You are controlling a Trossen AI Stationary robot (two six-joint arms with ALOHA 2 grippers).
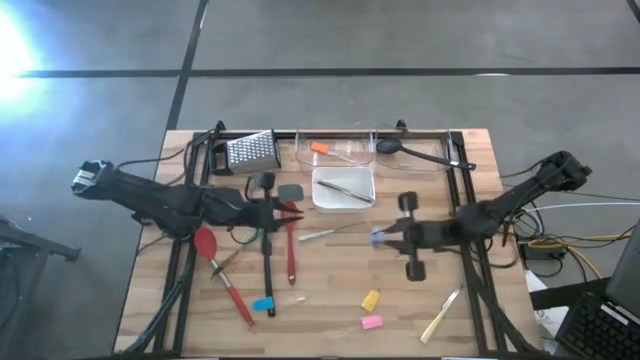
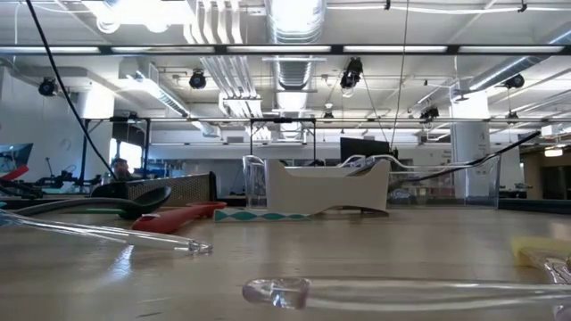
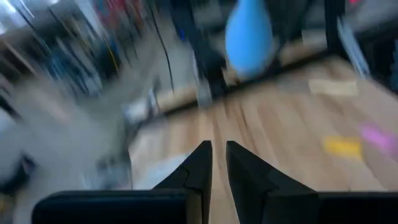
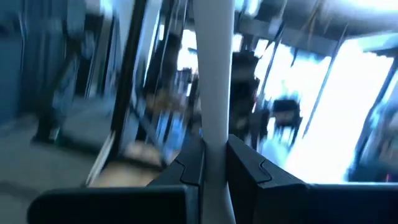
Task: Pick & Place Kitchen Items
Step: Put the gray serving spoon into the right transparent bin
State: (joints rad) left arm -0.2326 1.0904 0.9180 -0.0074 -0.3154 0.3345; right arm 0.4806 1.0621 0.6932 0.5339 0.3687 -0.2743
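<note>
Right wrist view: right pincer (image 4: 214, 163) clamps a pale grey handle (image 4: 213, 74).

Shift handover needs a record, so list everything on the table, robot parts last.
box grater: 1, steel, far left corner
clear bins: 2, far edge
orange piece: 1, in the left bin
black spoon: 1, in the right bin
white tray: 1, in front of the bins
tongs: 1, metal, in the tray
red spatulas: 2, left of centre
blue piece: 1, near edge
yellow piece: 1, near edge
pink piece: 1, beside the yellow
pale-handled knife: 1, near right
left tool: over the spatulas
right tool: right of centre, shut on a pale-handled utensil
</note>
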